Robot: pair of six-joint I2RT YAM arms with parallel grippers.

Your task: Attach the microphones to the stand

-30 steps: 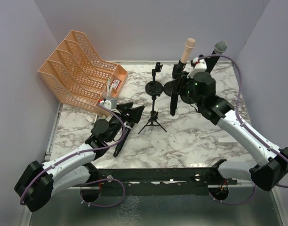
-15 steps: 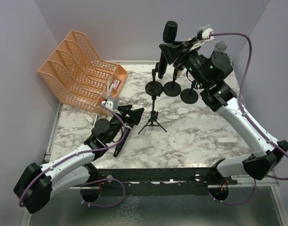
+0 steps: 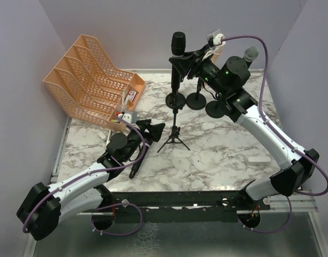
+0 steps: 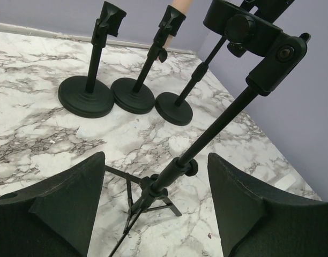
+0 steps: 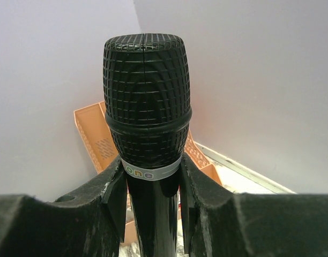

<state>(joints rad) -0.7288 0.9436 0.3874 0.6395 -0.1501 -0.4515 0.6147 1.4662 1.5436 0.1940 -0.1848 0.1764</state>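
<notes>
My right gripper (image 3: 181,60) is shut on an all-black microphone (image 3: 178,43) and holds it upright, head up, over the leftmost round-base stand (image 3: 176,99). The right wrist view shows the fingers (image 5: 113,187) clamped just under its mesh head (image 5: 147,101). The pale pink microphone (image 4: 181,4) sits in the middle stand (image 4: 133,95). The silver-headed microphone (image 3: 251,53) stands in the right stand (image 3: 215,110). A second black microphone (image 3: 137,161) lies on the table by my left arm. My left gripper (image 3: 151,128) is open and empty, facing the tripod stand (image 4: 153,190).
An orange file rack (image 3: 91,75) stands at the back left. A small white block (image 3: 259,159) lies at the right. The tripod stand (image 3: 174,136) is in the table's middle, its empty clip head (image 4: 250,32) raised. Grey walls close in three sides.
My right gripper lifted the black microphone higher, turned it head up and carried it left, over the leftmost stand. The left arm has barely moved.
</notes>
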